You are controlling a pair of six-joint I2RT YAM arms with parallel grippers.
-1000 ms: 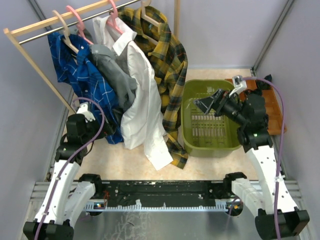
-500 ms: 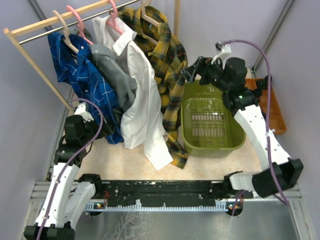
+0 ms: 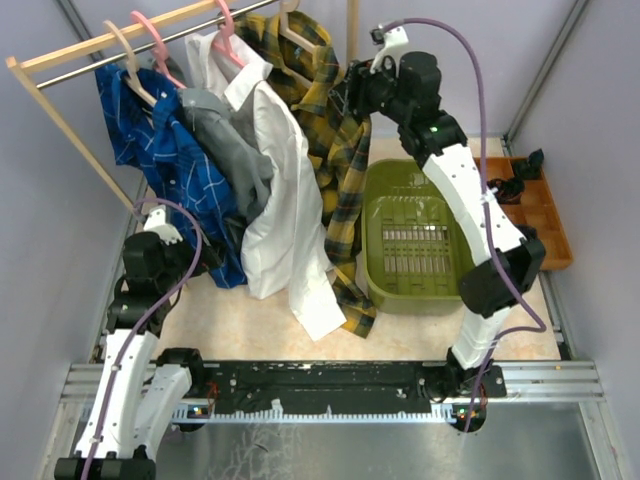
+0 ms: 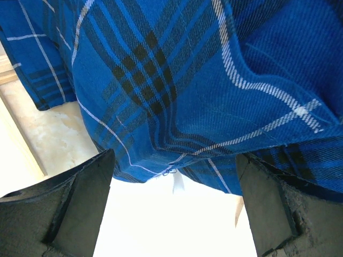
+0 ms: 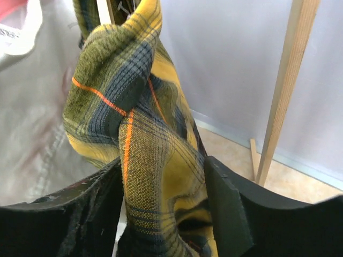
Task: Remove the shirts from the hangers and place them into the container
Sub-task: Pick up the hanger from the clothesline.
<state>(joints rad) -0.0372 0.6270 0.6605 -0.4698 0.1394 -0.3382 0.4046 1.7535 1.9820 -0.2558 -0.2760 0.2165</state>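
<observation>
Four shirts hang on hangers (image 3: pixel 150 35) from a rack: blue checked (image 3: pixel 165 150), grey (image 3: pixel 235 150), white (image 3: pixel 285 200) and yellow-and-black plaid (image 3: pixel 335 150). My right gripper (image 3: pixel 352 90) is raised high at the plaid shirt's upper right side. In the right wrist view a bunched fold of the plaid shirt (image 5: pixel 139 107) fills the gap of that gripper (image 5: pixel 163 203), touching both pads. The left gripper (image 3: pixel 205 255) sits low by the blue shirt's hem; its jaws (image 4: pixel 174 209) stand wide open just under the blue shirt (image 4: pixel 187 80). The olive-green container (image 3: pixel 420 298) lies empty on the table, right of the shirts.
The wooden rack with its metal rod (image 3: pixel 100 60) crosses the back left; one upright post (image 5: pixel 284 91) stands just behind my right gripper. An orange tray (image 3: pixel 545 215) lies beside the container at the right wall. The white shirt (image 5: pixel 32 107) hangs left of the plaid one.
The right arm swung up from over the container to the top of the plaid shirt, and its jaws narrowed onto the fabric. The left arm stayed put, open.
</observation>
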